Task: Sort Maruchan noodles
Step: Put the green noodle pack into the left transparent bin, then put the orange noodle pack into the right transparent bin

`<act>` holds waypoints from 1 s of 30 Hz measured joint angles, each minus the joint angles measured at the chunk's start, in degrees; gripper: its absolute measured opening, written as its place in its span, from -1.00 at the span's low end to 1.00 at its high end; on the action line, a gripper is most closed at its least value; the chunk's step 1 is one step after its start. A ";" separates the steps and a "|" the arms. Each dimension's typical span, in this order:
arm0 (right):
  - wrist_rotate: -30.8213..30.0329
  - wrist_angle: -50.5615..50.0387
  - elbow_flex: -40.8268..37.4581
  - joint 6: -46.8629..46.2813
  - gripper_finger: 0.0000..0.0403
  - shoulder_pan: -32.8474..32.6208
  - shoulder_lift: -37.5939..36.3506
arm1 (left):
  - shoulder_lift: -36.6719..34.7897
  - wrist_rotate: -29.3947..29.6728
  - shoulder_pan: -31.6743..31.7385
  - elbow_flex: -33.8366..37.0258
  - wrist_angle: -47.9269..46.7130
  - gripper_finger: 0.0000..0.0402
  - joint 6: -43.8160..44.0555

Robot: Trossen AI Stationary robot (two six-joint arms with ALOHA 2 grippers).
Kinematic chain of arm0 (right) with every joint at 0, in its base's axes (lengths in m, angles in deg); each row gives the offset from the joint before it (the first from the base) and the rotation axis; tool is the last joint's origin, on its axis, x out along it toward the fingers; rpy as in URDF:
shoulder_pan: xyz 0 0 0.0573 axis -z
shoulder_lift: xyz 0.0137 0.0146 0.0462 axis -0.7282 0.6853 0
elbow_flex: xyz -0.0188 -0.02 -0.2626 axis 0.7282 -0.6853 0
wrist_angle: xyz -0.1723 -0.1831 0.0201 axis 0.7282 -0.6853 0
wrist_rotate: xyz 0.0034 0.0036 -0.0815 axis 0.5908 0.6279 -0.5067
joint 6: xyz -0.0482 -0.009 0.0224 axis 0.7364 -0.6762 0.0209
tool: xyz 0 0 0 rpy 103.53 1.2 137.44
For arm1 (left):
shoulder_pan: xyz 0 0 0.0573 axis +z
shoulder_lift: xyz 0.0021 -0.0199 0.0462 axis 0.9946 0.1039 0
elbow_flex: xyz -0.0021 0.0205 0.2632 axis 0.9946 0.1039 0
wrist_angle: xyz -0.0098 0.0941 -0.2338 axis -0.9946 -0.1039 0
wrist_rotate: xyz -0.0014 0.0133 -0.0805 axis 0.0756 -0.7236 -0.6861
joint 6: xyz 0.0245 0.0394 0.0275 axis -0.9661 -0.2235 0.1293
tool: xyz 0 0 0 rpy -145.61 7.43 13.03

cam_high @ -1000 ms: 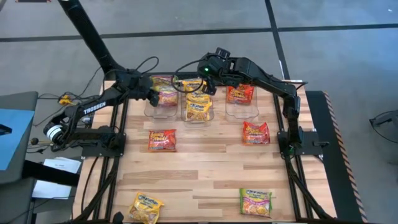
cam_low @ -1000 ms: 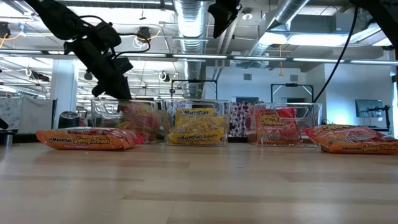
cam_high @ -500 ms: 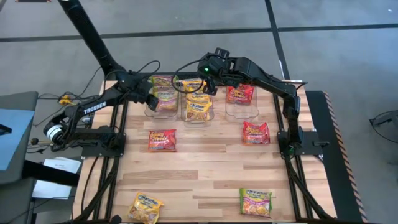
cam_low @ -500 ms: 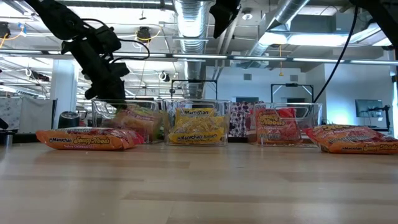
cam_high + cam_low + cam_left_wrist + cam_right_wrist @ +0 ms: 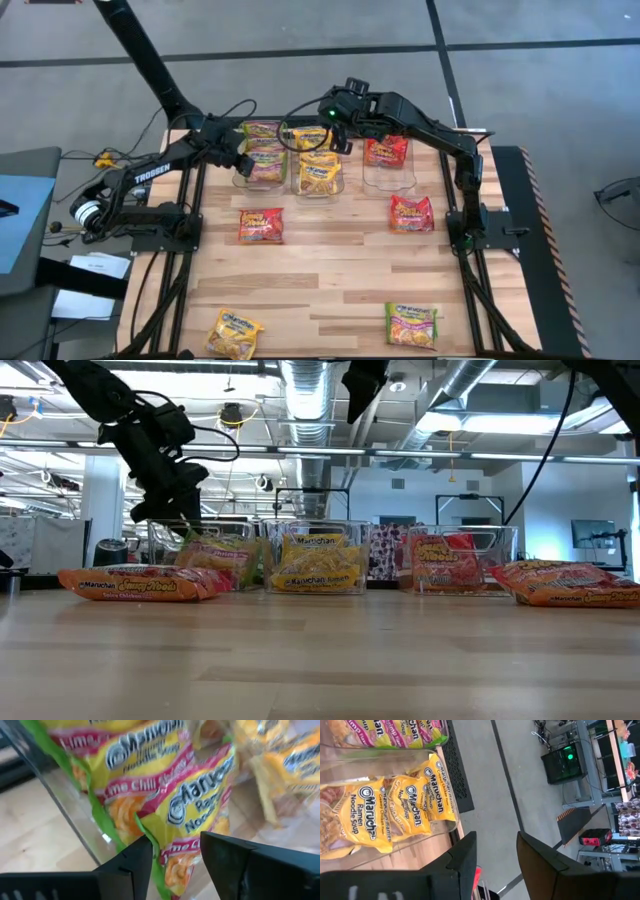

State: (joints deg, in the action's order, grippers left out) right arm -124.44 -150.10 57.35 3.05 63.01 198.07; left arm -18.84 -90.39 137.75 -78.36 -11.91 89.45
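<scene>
On the near table edge a yellow crinkly packet point(image 5: 234, 333) and a green-and-pink one point(image 5: 412, 324) wait unsorted, with two red-orange packets point(image 5: 261, 225) farther in. At the far clear plastic bins point(image 5: 385, 180), my left gripper point(image 5: 243, 158) has just spread its fingers, and the green-and-pink packet point(image 5: 200, 815) has dropped into the left bin: one more sorted. My right gripper point(image 5: 338, 137) hovers open and empty over the middle bin of yellow packets point(image 5: 385, 815).

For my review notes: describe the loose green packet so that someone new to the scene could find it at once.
Start at the wooden table and go to the edge farthest from the three clear bins. Two packets lie there; the green-and-pink packet is the one on the right arm's side. Its green border sets it apart from the yellow packet alongside.
</scene>
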 joint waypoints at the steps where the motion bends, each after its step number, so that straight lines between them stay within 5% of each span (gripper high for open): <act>1: 0.00 -0.01 0.00 0.00 -0.20 0.00 0.00 | 0.00 -0.09 0.00 -0.60 -0.04 -0.25 0.44; 15: 0.05 -1.74 0.00 -0.42 -0.20 -0.11 0.00 | 0.00 2.42 0.02 -5.24 -9.37 -0.24 -2.44; 19: 4.33 -5.86 0.00 -0.46 -0.20 -0.11 0.02 | 0.00 2.48 0.02 -7.71 -9.41 -0.24 -3.03; 30: 5.99 -14.11 0.00 -7.47 -0.20 -0.88 0.04 | 0.00 0.34 -0.07 -20.03 -15.74 -0.24 -3.97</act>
State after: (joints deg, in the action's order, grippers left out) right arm -118.46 -164.21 57.35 -4.42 62.13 198.11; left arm -18.84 -90.05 137.69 -98.39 -27.65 85.48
